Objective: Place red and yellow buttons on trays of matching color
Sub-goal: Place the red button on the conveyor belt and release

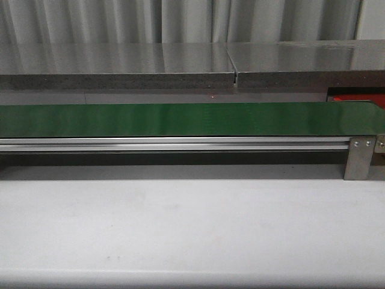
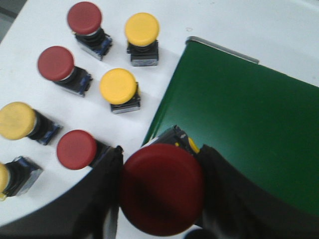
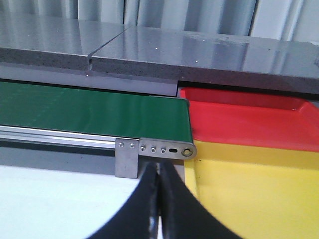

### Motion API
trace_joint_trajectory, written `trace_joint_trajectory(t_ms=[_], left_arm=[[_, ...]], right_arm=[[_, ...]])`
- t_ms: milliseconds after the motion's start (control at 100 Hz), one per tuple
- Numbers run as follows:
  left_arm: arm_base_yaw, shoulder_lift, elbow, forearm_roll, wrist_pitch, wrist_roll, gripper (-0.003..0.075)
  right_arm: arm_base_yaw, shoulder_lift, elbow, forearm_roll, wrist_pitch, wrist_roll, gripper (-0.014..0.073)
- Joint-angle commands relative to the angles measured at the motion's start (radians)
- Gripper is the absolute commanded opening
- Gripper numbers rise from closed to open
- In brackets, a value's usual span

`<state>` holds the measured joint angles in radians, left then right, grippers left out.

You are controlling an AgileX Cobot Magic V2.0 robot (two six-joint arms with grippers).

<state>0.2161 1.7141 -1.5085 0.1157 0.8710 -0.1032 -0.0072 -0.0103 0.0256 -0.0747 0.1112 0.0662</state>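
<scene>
Gripping a red button by its sides, the left gripper has its two dark fingers clamped on the domed cap, which hangs over the left end of the green belt where belt meets white table. Beside it on the table stand three more red buttons and several yellow buttons, apart from one another, none touching the belt. In the front view the belt runs bare from edge to edge, with open table before it. At the belt's right end, the red tray lies just past the roller, and the yellow tray sits against its near edge. The right gripper hangs there with fingertips pressed together, grasping nothing.
</scene>
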Motion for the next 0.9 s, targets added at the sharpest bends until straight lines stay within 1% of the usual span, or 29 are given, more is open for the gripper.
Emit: trace_joint_trajectory(t_ms=[0,230,590,660,710,760,830,860,870,880,890], left_arm=[[-0.034,0.001,-0.075,0.002,-0.024,0.009,-0.0019],[-0.090,0.116,-0.169,0.004,-0.006,0.009,-0.0019],[-0.100,0.180,-0.184,-0.009,0.019,0.011,-0.0018],[-0.100,0.180,-0.184,-0.009,0.019,0.012,-0.0005],[-0.100,0.180,-0.184,-0.011,0.019,0.017,0.0031],[-0.100,0.180,-0.184,-0.026,0.020,0.030,0.0095],[-0.100,0.180,-0.184,-0.047,0.021,0.055,0.0238],[-0.100,0.180,-0.184,-0.057,0.021,0.065,0.0330],[-0.100,0.180,-0.184,-0.062,0.021,0.065,0.0350],[-0.100,0.180,-0.184,-0.065,0.021,0.070,0.0389],[-0.100,0.180,-0.184,-0.067,0.021,0.073,0.0409]], right_arm=[[-0.001,-0.016,-0.018,-0.015,-0.078,-0.004,-0.0118],[-0.001,-0.016,-0.018,-0.015,-0.078,-0.004,-0.0118],[-0.001,-0.016,-0.018,-0.015,-0.078,-0.004,-0.0118],[-0.001,-0.016,-0.018,-0.015,-0.078,-0.004,-0.0118],[-0.001,-0.016,-0.018,-0.015,-0.078,-0.004,-0.0118],[-0.001,-0.016,-0.018,-0.015,-0.078,-0.004,-0.0118],[-0.001,-0.016,-0.018,-0.015,-0.078,-0.004,-0.0118],[-0.001,-0.016,-0.018,-0.015,-0.078,-0.004,-0.0118],[-0.001,-0.016,-0.018,-0.015,-0.078,-0.004,-0.0118],[-0.001,-0.016,-0.018,-0.015,-0.078,-0.004,-0.0118],[-0.001,-0.016,-0.018,-0.015,-0.078,-0.004,-0.0118]])
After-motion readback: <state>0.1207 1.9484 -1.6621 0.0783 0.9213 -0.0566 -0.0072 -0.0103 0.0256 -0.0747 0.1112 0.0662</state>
